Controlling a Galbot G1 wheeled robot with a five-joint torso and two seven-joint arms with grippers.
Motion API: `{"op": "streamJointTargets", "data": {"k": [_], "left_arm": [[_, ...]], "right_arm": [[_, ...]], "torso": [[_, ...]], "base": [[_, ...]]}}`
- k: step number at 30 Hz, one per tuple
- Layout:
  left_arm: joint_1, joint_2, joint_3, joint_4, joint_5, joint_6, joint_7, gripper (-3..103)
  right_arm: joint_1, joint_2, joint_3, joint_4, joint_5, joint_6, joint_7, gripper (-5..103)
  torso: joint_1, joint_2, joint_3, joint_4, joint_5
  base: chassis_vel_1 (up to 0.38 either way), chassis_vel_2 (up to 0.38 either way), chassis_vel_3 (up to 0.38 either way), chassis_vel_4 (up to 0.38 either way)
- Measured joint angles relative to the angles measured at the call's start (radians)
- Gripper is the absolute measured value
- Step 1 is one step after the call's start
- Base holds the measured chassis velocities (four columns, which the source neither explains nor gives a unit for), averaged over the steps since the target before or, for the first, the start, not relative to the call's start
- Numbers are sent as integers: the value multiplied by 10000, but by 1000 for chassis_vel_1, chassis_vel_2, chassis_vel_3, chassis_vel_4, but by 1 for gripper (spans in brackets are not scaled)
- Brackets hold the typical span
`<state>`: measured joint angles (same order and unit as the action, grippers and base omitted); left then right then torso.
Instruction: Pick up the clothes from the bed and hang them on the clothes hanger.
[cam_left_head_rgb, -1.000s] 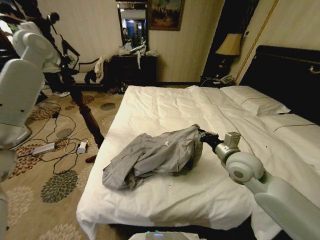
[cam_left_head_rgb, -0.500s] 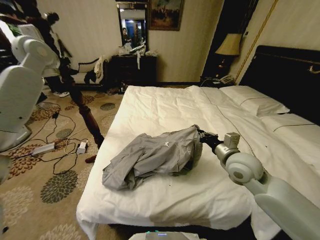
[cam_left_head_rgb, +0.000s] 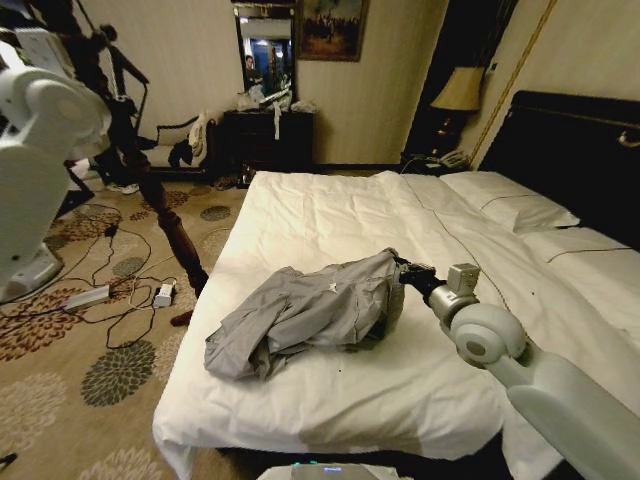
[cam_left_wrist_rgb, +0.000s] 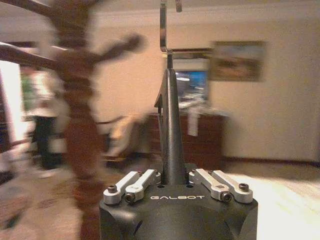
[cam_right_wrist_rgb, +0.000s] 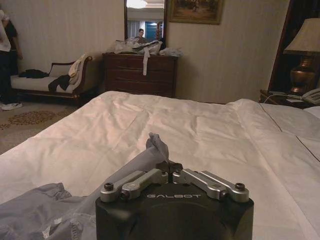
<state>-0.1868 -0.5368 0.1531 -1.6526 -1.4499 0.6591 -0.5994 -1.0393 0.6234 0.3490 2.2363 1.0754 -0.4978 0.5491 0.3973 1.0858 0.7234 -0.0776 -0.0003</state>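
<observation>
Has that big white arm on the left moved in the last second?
Yes. In the head view the left arm has swung up and toward the picture's left edge, judged against the brown pole stand, which has stayed put.

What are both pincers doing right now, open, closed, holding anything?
Left pincer: closed on the black clothes hanger, raised beside the bed.
Right pincer: closed on the grey clothes on the bed.

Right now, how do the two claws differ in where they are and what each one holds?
The left claw is raised beside the bed, near the brown pole stand; the right claw sits low over the white duvet of the bed. The left claw grips the black triangular clothes hanger, upright with its wire hook on top; the right claw pinches a fold of the soft, wrinkled light grey top. Both are shut on something.
</observation>
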Motion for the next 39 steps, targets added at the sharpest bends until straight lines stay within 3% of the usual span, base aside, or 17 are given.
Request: {"op": "streamJointTargets", "data": {"k": [1,3,4,6,9,10,15,16,19,21,24,26,29,31,34,35,39], "left_arm": [[0,0,0,0,0,0,0,18],[564,362,-83,-676,1,-387,987,18],[564,362,-83,-676,1,-387,987,18],[1803,826,-480,-1571,486,-1786,2802,18],[3579,1286,-1104,-2522,992,-3161,5028,18],[3579,1286,-1104,-2522,992,-3161,5028,18],[6623,2150,-2161,-3680,1869,-4250,6991,18],[6623,2150,-2161,-3680,1869,-4250,6991,18],[8591,2516,-2714,-4301,2737,-4781,7601,18],[9035,2538,-2857,-4433,2904,-4880,7678,18],[11207,2358,-4132,-5126,3266,-5013,7750,18],[11783,2293,-4489,-5292,3419,-5027,7780,18],[13770,2089,-5833,-5358,4275,-5315,7836,18],[14188,2070,-6119,-5364,4280,-5334,7891,18],[16613,1946,-7791,-5788,4116,-5460,8362,18],[16613,1946,-7791,-5788,4116,-5460,8362,18],[18478,1643,-8964,-6307,3403,-5517,9063,18]], "right_arm": [[0,0,0,0,0,0,0,0],[-8,6,29,-29,-6,0,14,0],[-8,6,29,-29,-6,0,14,0],[-72,5,81,-40,-29,0,27,0],[-133,0,158,-36,-54,0,90,0],[-133,0,158,-36,-54,0,90,0],[-134,-83,317,-167,-158,8,183,0],[-134,-83,317,-167,-158,8,183,0],[69,-102,348,-321,-289,72,237,0],[122,-116,349,-342,-312,77,249,0],[245,-273,349,-371,-498,98,248,0],[256,-333,349,-379,-542,105,243,0],[290,-484,364,-516,-656,159,238,0],[301,-498,370,-553,-678,178,237,0],[424,-568,350,-881,-937,306,224,0],[424,-568,350,-881,-937,306,224,0],[548,-565,240,-1175,-1016,366,196,0]], "torso": [[0,0,0,0,0],[0,-1,0,-1,1],[0,-1,0,-1,1],[-1,1,-1,-5,9],[0,0,-1,-3,-1],[0,0,-1,-3,-1],[-2,0,-1,-2,5],[-2,0,-1,-2,5],[-1,0,-1,2,4],[-2,0,-1,1,7],[0,1,-1,-4,2],[-1,0,-1,-3,-1],[-1,0,-1,-6,2],[-1,0,-1,-6,0],[1,0,0,4,1],[1,0,0,4,1],[0,0,-1,-3,5]], "base": [[0,0,0,0],[0,0,0,0],[0,0,0,0],[0,0,0,0],[0,0,0,0],[0,0,0,0],[0,0,0,0],[0,0,0,0],[0,0,0,0],[0,0,0,0],[0,0,0,0],[0,0,0,0],[0,0,0,0],[0,0,0,0],[0,0,0,0],[0,0,0,0],[0,0,0,0]]}}
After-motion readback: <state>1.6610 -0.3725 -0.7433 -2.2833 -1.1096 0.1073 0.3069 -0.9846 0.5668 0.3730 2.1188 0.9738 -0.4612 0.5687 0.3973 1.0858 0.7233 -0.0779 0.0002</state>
